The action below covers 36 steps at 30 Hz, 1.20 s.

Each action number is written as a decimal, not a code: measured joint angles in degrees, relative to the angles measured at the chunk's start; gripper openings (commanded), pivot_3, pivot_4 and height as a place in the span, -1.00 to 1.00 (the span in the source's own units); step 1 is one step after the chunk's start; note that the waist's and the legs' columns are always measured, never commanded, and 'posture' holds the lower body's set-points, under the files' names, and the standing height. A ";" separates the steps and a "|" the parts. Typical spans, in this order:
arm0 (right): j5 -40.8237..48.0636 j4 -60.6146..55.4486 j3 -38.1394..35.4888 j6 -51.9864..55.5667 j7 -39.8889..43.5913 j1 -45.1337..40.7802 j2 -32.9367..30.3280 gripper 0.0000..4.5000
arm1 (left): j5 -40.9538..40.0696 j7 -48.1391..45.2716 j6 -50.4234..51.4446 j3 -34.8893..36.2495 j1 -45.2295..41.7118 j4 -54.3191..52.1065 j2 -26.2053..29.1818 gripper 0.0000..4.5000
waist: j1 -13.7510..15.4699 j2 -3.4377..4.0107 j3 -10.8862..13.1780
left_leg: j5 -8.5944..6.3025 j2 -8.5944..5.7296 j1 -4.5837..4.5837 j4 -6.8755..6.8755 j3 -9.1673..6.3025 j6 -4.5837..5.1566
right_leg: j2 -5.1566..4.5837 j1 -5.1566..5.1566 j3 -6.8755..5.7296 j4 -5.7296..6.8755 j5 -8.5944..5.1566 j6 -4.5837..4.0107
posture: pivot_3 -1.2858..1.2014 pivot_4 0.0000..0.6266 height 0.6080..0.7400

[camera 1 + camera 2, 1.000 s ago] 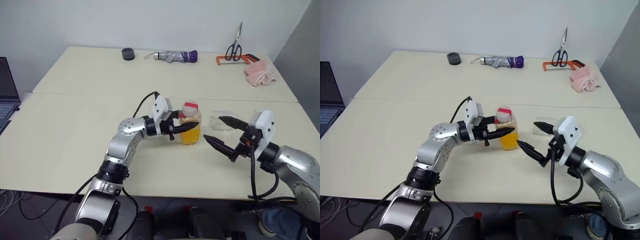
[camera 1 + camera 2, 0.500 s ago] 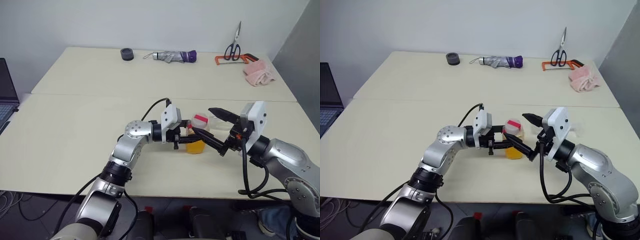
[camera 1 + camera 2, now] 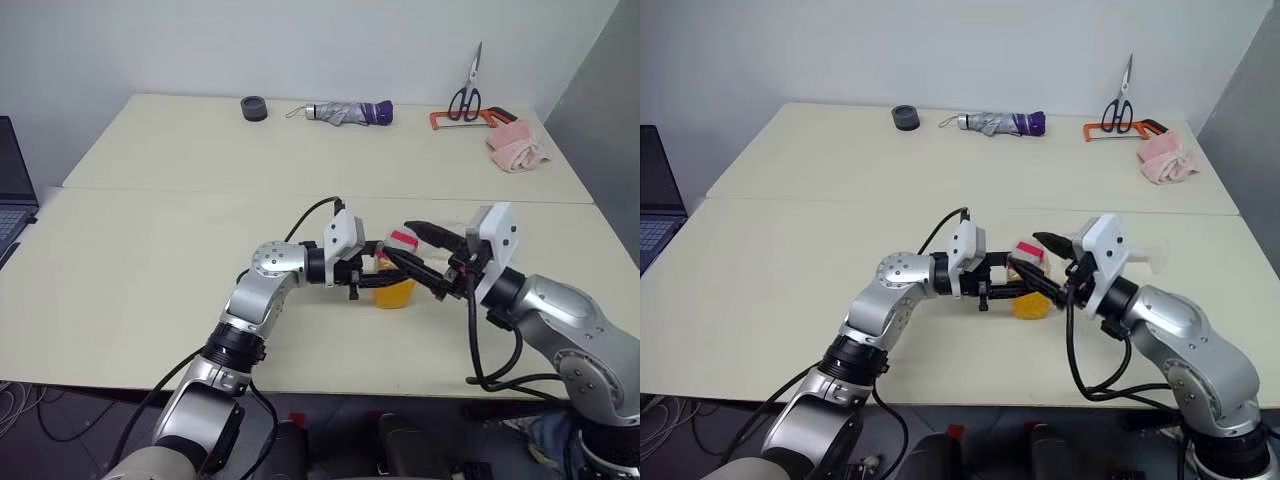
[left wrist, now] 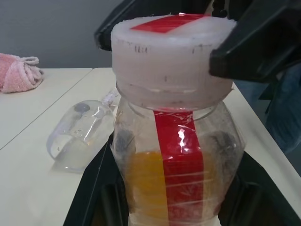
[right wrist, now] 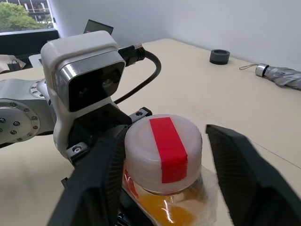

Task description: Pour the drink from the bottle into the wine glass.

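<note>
Currently we see the bottle (image 3: 393, 278) held above the desk (image 3: 150, 250), toward its near edge at mid-width, with the left gripper (image 3: 376, 272) pinching its body. Its drink (image 4: 146, 181) fills the lower part; the cap (image 5: 162, 146) remains on. The right gripper (image 5: 162, 155) straddles the cap with fingers (image 5: 101, 181) spread; one touches the cap's side, and the other stands clear. Just behind the bottle, the wine glass (image 4: 80, 136) lies on its side, with no liquid in it.
</note>
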 measured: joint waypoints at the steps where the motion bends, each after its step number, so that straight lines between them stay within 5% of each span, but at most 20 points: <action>1: -0.40 0.21 0.20 -0.24 0.41 -0.23 -0.24 -0.17 | 0.02 0.06 0.00 0.02 0.00 0.00 0.03 -0.19 | 0.00 0.00 0.00 | 0.00 0.00 0.00 0.00 0.00 0.00 | 0.00 0.00 0.00 0.00 0.00 0.00 | 0.03 -0.52 1.00; 8: -1.63 3.77 0.79 -3.50 6.44 -1.94 -1.83 -0.17 | -0.08 -0.19 0.12 0.11 0.01 -0.25 0.50 -0.19 | -0.01 0.01 0.01 | 0.00 0.00 0.01 0.01 0.01 0.00 | 0.00 0.00 0.00 0.00 0.00 0.00 | 0.03 -0.52 1.00; 15: -0.98 20.42 3.73 -8.70 31.27 -14.28 -10.97 -0.17 | -0.36 -2.58 0.83 -0.47 -0.32 -0.84 1.04 -0.19 | -0.13 0.06 0.04 | 0.00 0.03 0.05 0.03 0.06 0.01 | 0.03 0.01 0.01 0.01 0.01 -0.01 | 0.03 -0.52 1.00; 19: 0.38 22.83 4.04 -6.99 34.17 -16.15 -12.01 -0.17 | -0.35 -2.69 1.53 -0.82 -0.71 -0.81 0.88 -0.19 | 0.01 0.06 0.04 | 0.00 0.03 -0.01 -0.01 -0.03 0.01 | 0.01 0.00 -0.06 0.00 -0.01 -0.05 | 0.03 -0.52 1.00; 27: 4.21 7.95 -7.83 -2.56 14.71 -2.66 -4.89 1.00 | -0.67 -1.98 1.92 -0.91 -0.71 -0.80 0.67 -0.19 | 0.46 0.07 0.04 | 0.00 -0.03 -0.07 0.05 -0.20 0.01 | -0.21 -0.01 0.00 0.05 -0.01 -0.04 | 0.03 -0.52 1.00; 30: 6.97 -2.30 -10.20 0.35 3.93 0.64 -0.73 1.00 | -0.70 -1.74 1.93 -0.86 -0.72 -0.59 0.67 -0.19 | 0.27 0.09 0.02 | 0.00 -0.01 -0.03 0.05 -0.27 0.00 | -0.07 0.00 -0.03 0.09 -0.01 -0.04 | 0.03 -0.52 1.00; 36: -2.07 -11.58 1.59 4.18 -14.50 4.32 6.80 1.00 | -0.60 -1.26 1.85 -0.88 -1.60 1.64 0.03 -0.19 | -0.05 0.12 0.01 | 0.02 -0.02 0.04 0.11 -0.22 -0.02 | 0.02 -0.02 0.01 0.27 -0.03 -0.03 | 0.03 -0.52 1.00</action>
